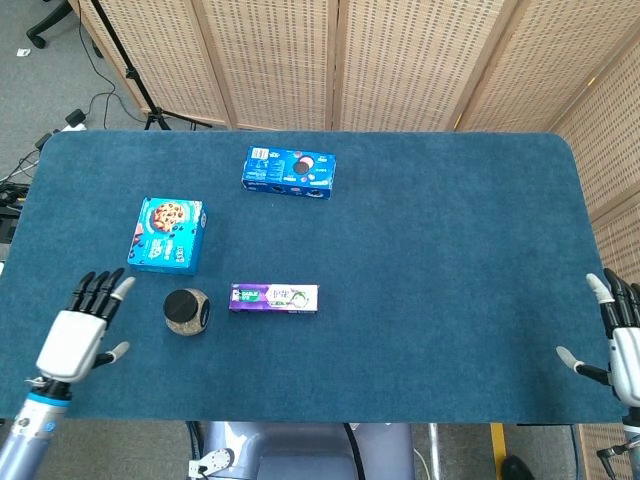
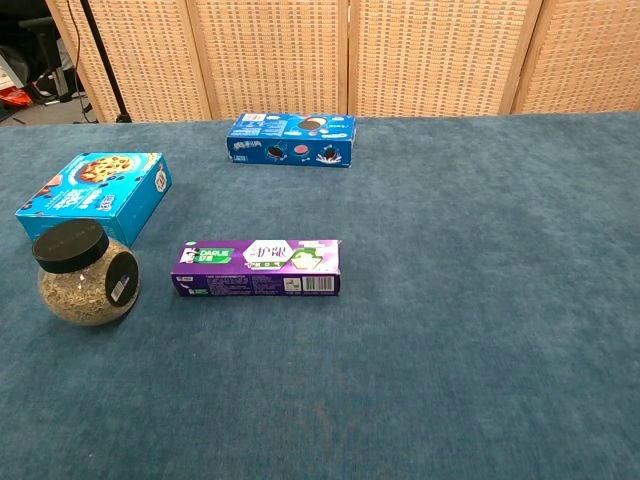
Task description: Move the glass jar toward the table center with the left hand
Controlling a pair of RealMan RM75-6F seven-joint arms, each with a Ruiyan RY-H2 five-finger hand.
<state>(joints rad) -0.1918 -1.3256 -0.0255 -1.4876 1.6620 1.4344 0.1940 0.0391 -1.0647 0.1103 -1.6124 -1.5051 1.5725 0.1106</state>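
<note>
**Left hand moving toward the jar**

The left hand (image 1: 78,330) is moving over the near left part of the blue table (image 1: 450,250). Its fingers (image 1: 98,290) are spreading apart and holding nothing. It is showing only in the head view.

Just to the right of that hand, the glass jar (image 2: 84,274) is standing upright on the table, not touching the hand. It is round, and a black lid (image 2: 70,245) is closing its top. Something pale and grainy is filling most of the jar, but what it is cannot be told. A small label is sticking on its side.

Behind the jar, a light blue cookie box (image 2: 94,196) is lying flat, very close to it. To the right of the jar, a purple box (image 2: 258,267) is lying on its long side, near but apart. Farther back, a dark blue cookie box (image 2: 291,139) is lying flat too. All three boxes are closed.

Far over at the right edge, the right hand (image 1: 620,340) is hanging beside the table, fingers spreading and holding nothing.
</note>
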